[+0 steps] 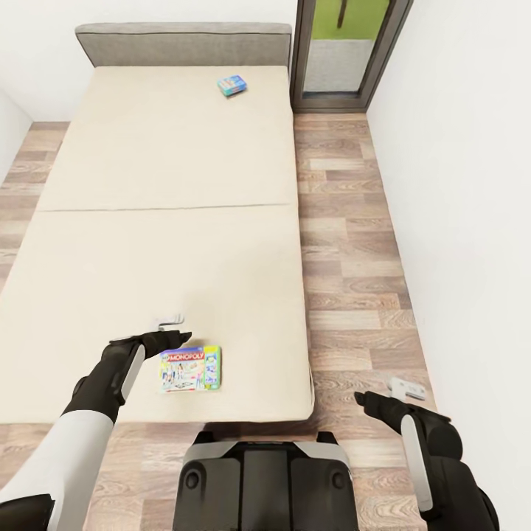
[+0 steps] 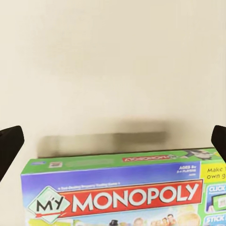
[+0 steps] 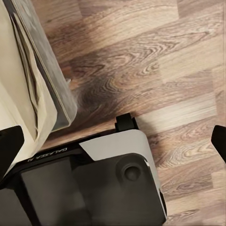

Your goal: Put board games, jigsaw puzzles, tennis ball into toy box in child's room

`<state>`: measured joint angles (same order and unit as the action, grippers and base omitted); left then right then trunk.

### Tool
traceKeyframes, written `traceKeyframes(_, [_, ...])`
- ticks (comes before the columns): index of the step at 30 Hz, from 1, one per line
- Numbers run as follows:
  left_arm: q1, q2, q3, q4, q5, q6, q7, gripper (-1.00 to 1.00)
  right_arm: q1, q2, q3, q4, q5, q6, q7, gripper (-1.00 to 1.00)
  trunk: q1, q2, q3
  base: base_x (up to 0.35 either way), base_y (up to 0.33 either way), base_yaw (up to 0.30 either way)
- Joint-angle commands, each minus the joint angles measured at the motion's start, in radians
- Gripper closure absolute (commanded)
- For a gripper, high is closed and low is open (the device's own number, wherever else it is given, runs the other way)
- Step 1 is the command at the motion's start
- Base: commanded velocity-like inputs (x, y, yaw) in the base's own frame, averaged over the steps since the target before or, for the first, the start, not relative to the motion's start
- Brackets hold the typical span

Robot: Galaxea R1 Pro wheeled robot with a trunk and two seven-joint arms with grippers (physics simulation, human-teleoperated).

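- White-walled room with wood plank floor (image 1: 354,243); a dark-framed window (image 1: 346,51) stands at the far wall beside the grey headboard (image 1: 184,43).
- Bed (image 1: 162,184): plain beige mattress, seam running across its middle, filling most of the head view.
- Monopoly box (image 1: 190,368): green-edged board game lying flat on the mattress near the foot of the bed, cover up. The left wrist view shows the title "MY MONOPOLY" and the green edge (image 2: 122,160).
- Blue board game (image 1: 231,85): small flat box resting on the mattress near the headboard, well apart from the Monopoly box.
- Left gripper (image 1: 171,322): over the mattress, just beside the Monopoly box's far edge. Fingers spread wide — the dark tips (image 2: 10,146) sit at both margins of the wrist view with the box between and below them; nothing is held.
- Right gripper (image 1: 407,387): above the floor off the bed's side, fingers wide apart, holding nothing. Its camera looks down on planks, the mattress corner and the robot base (image 3: 103,188).
- Robot base also visible at the foot of the bed (image 1: 265,476).
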<state>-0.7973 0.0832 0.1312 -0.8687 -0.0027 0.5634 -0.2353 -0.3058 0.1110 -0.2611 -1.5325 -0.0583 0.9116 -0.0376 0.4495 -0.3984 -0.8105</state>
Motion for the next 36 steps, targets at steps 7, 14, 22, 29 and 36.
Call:
traceKeyframes(7, [0.0,0.0,0.002,-0.001,0.0,0.005,-0.006,-1.0,0.0,0.001,-0.007,-0.001,-0.006,0.004,-0.004,-1.0,0.001,-0.002,-0.012,0.0,0.0,0.0])
traceKeyframes(14, [0.0,0.0,0.002,-0.001,0.0,0.004,-0.006,-1.0,0.0,0.001,-0.007,-0.001,-0.006,0.004,-0.005,-1.0,0.001,-0.002,-0.024,0.0,0.0,0.0])
traceKeyframes(22, [0.0,0.0,0.002,-0.001,0.0,0.004,-0.01,-1.0,0.0,0.001,-0.007,0.0,-0.007,0.004,-0.005,-1.0,0.001,-0.002,-0.037,0.0,0.0,0.0])
traceKeyframes(29, [0.0,0.0,0.002,-0.002,0.0,0.004,-0.013,-1.0,0.0,0.001,-0.007,0.0,-0.006,0.003,-0.005,-1.0,0.001,-0.002,-0.048,0.0,0.0,0.0])
traceKeyframes(36, [0.0,0.0,0.002,-0.005,0.0,-0.021,-0.017,-1.0,0.0,0.001,-0.007,0.0,-0.007,0.003,-0.005,-1.0,0.001,-0.002,-0.059,0.0,0.0,0.0])
